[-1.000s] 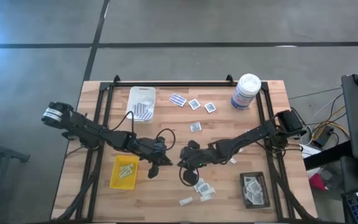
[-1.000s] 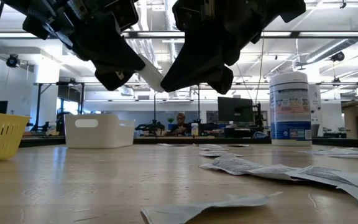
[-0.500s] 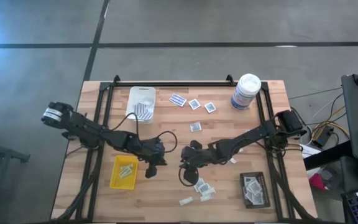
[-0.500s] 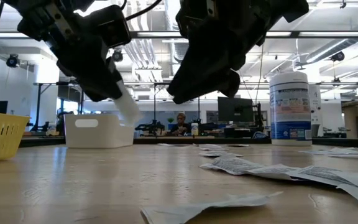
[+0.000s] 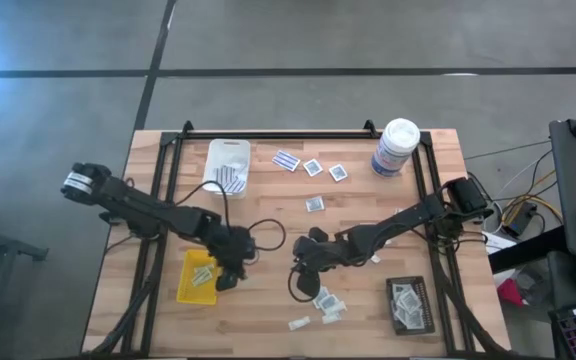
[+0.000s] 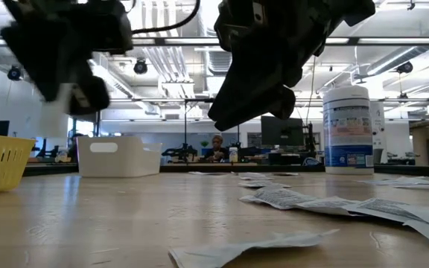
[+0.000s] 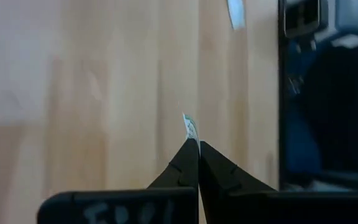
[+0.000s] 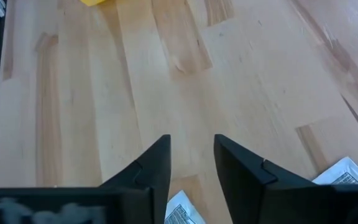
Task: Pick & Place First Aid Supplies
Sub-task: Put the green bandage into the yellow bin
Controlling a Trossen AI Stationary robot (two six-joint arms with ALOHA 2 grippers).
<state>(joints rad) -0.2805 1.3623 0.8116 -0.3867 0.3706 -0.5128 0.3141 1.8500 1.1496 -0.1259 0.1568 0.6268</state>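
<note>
Carry step: my left gripper (image 7: 198, 144) is pinched tight on a small packet (image 7: 189, 127), prob. a pale strip, beside the yellow tray (image 5: 199, 276). Next: centre over tray, release. Right gripper (image 8: 191, 163) spread, empty, near loose packets (image 5: 325, 300).

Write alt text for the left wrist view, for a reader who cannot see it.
The left hand is shut on a small pale packet, whose edge sticks out just past the dark fingertips, above the wooden table. Another blurred white packet lies farther off, and dark robot hardware fills one side of the picture.
</note>
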